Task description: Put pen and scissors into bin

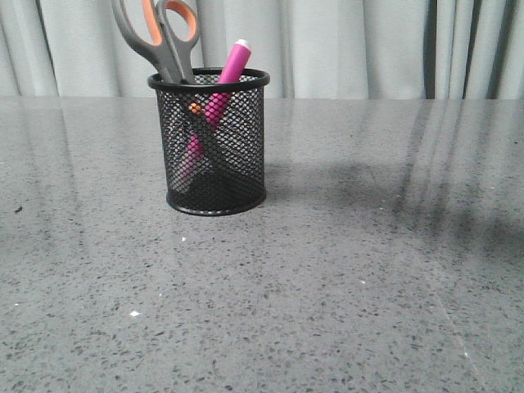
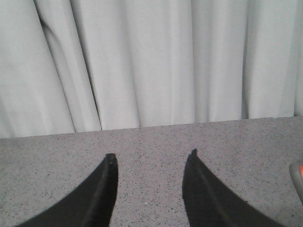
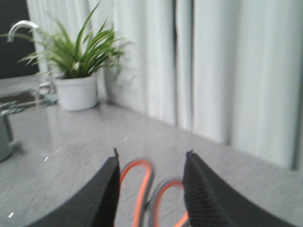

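Observation:
The black mesh bin (image 1: 211,143) stands on the grey table at the left of centre. The scissors (image 1: 160,37) stand in it, handles up, beside the pink pen (image 1: 229,70), which leans with its whitish cap above the rim. Neither gripper shows in the front view. My right gripper (image 3: 152,152) is open, and the scissors' orange-lined handles (image 3: 143,188) lie between its fingers without touching them. My left gripper (image 2: 152,153) is open and empty over bare table, with a bit of scissors handle (image 2: 297,175) at the picture's edge.
Pale curtains hang behind the table's far edge. In the right wrist view a potted plant (image 3: 75,90) in a white pot stands on the table, with a curved tap (image 3: 21,26) behind it.

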You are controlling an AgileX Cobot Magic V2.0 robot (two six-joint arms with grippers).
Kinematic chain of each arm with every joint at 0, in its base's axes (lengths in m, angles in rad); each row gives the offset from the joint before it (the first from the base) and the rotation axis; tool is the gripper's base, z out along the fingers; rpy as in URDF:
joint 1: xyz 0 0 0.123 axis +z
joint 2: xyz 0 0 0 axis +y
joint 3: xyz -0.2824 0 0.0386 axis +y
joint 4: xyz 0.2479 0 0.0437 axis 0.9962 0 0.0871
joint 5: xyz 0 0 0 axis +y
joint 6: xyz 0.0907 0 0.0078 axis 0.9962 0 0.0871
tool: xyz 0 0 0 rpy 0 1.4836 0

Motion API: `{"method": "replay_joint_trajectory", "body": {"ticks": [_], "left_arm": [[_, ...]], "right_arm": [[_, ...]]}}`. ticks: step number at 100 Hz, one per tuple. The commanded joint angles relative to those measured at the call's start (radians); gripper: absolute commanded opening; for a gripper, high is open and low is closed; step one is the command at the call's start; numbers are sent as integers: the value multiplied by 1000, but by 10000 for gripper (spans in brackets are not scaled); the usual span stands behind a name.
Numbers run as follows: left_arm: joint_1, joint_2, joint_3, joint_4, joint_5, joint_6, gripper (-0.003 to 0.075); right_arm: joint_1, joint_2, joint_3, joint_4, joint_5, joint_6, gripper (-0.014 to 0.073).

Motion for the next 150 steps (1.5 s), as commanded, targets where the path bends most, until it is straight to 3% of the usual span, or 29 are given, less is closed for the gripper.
{"method": "replay_joint_trajectory", "body": {"ticks": [1, 16, 25, 42, 61, 84, 104, 121, 150], "left_arm": [[3, -5, -25, -4, -75, -3, 293], [3, -5, -25, -2, -75, -3, 283], [3, -5, -25, -2, -71, -3, 216], [3, -5, -23, -2, -42, -3, -24], [3, -75, 72, -10, -91, -3, -21], [3, -321, 310, -13, -249, -3, -21], [3, -523, 485, -85, -220, -14, -21], [3, -601, 550, -190, -215, -14, -21], [3, -603, 556, -196, -205, -14, -21]], "right_arm": [[-43, -101, -23, 30, -47, -9, 164], [-120, -230, -23, 50, 22, -9, -77], [-173, -314, -23, 50, 116, -9, -69], [-258, -472, -8, 50, 354, -9, -69], [-358, -669, 136, 48, 406, -24, -69], [-437, -970, 450, 48, 357, -37, -69], [-444, -1225, 653, 48, 382, -37, -69], [-444, -1323, 708, 48, 433, -37, -69], [-444, -1331, 712, 48, 424, -37, -69]]}}
